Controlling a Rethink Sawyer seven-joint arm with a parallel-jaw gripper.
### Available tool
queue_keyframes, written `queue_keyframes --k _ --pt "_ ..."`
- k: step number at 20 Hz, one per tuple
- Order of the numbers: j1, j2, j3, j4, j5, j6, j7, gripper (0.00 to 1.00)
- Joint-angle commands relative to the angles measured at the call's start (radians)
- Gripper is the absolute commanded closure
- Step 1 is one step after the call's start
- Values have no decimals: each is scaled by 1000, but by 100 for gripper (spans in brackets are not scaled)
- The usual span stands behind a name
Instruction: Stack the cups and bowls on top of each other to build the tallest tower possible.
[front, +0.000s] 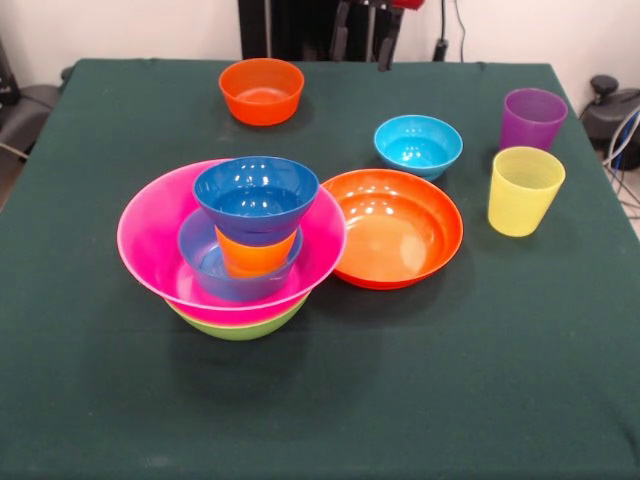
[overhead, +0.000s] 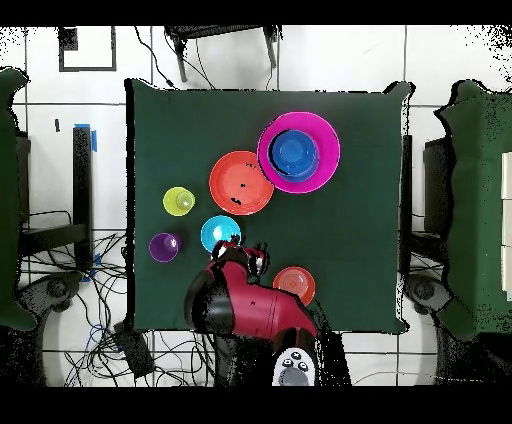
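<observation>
The tower stands front left: a lime green bowl (front: 240, 326) at the base, the big pink bowl (front: 150, 235) in it, then a blue bowl (front: 203, 262), the orange cup (front: 252, 256) and a dark blue bowl (front: 257, 196) on top. From overhead the tower (overhead: 298, 152) shows pink with blue in the middle. A shallow orange bowl (front: 395, 228) touches it on the right. A cyan bowl (front: 418, 146), a small orange bowl (front: 262, 91), the purple cup (front: 532, 118) and the yellow cup (front: 525, 190) stand apart. My gripper (front: 365, 45) is drawn back at the far edge, open and empty.
In the overhead view the red arm (overhead: 255, 308) reaches over the table's near edge, with the gripper (overhead: 243, 250) between the cyan bowl (overhead: 220, 235) and the small orange bowl (overhead: 295, 284). Dark green cloth (front: 450, 380) covers the table.
</observation>
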Motion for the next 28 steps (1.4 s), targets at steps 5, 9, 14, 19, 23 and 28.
queue_keyframes --k 5,9,14,19,23,28 --pt "42 131 41 -87 91 -81 207 0" --pt "72 145 20 -79 111 -110 212 0" --pt "105 162 13 -81 140 -112 208 0" --pt "151 145 1 -84 187 -94 212 0" --pt "173 129 -8 -91 214 -63 204 0" --pt "106 96 32 -82 178 -50 181 0"
